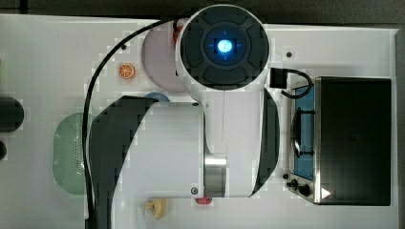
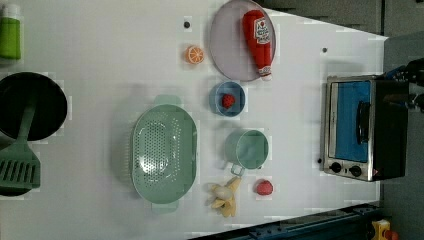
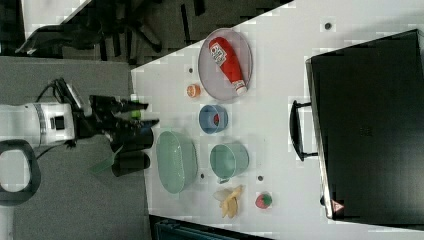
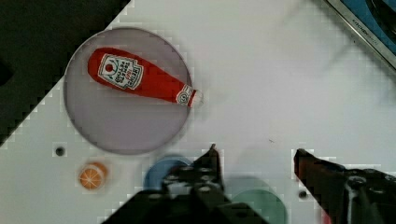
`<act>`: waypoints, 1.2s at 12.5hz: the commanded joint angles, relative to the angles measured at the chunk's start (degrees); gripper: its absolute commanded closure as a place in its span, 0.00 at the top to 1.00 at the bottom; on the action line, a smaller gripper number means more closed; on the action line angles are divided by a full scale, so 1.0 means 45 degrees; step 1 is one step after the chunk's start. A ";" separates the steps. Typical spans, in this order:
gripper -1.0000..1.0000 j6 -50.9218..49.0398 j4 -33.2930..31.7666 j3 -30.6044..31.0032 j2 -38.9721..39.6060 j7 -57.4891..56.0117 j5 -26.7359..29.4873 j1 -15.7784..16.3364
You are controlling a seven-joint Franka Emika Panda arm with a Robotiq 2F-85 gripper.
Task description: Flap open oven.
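Note:
The oven stands at the left view's right, a silver box with a black top and black knobs. Its blue glass door is shut, and the bar handle sticks out from it. One corner of the oven shows in the wrist view. My gripper is open with nothing between its fingers. It hangs well above the table, over the spot by the blue bowl and green cup, apart from the oven. In the right view the gripper points toward the table from the right view's left.
A purple plate holds a ketchup bottle. Near it lie an orange slice, a blue bowl, a green cup, a green colander, a banana and a red fruit. A black pan with a spatula is at the left view's left.

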 commanded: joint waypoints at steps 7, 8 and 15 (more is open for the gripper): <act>0.82 -0.2336 -0.0499 -0.0481 -0.2449 0.0752 -0.0107 -0.0153; 0.69 -0.2337 -0.0499 -0.0481 -0.2449 0.0752 -0.0107 -0.0154; 0.18 -0.2360 -0.0928 -0.0711 -0.2450 0.0639 -0.0240 -0.0192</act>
